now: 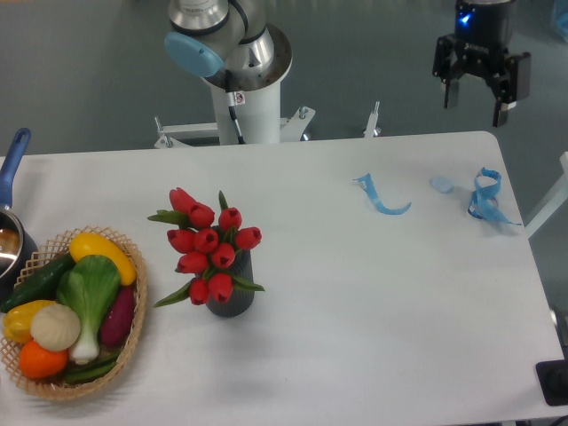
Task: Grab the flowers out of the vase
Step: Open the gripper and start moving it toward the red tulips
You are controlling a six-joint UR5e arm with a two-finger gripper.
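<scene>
Overhead, from the fixed camera: flowers [211, 249] standing in the vase [231, 302] left of centre on the table [382, 302], beside a wicker basket [53, 383]. Gripper [478, 98] far off, upper right, released and empty. Nothing done yet; approach, grasp and lift all remaining.

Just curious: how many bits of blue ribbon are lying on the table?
2 blue ribbons: one curl mid-table, a tangled one near the right edge. A small pale scrap lies between them.

text: none legible | small red-and-white sticker [238, 98] on robot base [248, 111], too small to read
</scene>
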